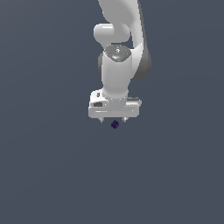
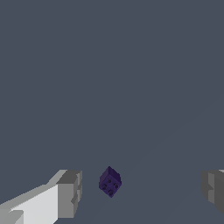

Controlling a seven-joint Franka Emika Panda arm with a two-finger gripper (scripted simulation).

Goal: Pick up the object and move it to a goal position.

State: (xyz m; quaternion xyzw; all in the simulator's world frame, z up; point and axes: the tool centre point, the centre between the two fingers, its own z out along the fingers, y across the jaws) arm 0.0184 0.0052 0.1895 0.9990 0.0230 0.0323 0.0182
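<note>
Wide-open, empty gripper (image 2: 139, 192) fingers (image 2: 69, 194) straddle the tiny purple-blue cube (image 2: 110, 182), which sits nearer one finger, untouched.

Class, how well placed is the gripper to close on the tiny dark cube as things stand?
Probably well placed, yes. The gripper is open, and the cube sits between its fingers with gaps either side. Nothing else lies nearby to block it.

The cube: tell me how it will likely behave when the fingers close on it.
The cube looks rigid, with flat faces, so it probably won't roll. It sits corner-on between the open gripper's fingers, so it may twist as they close. Being tiny, it is likely light and easily knocked.
</note>
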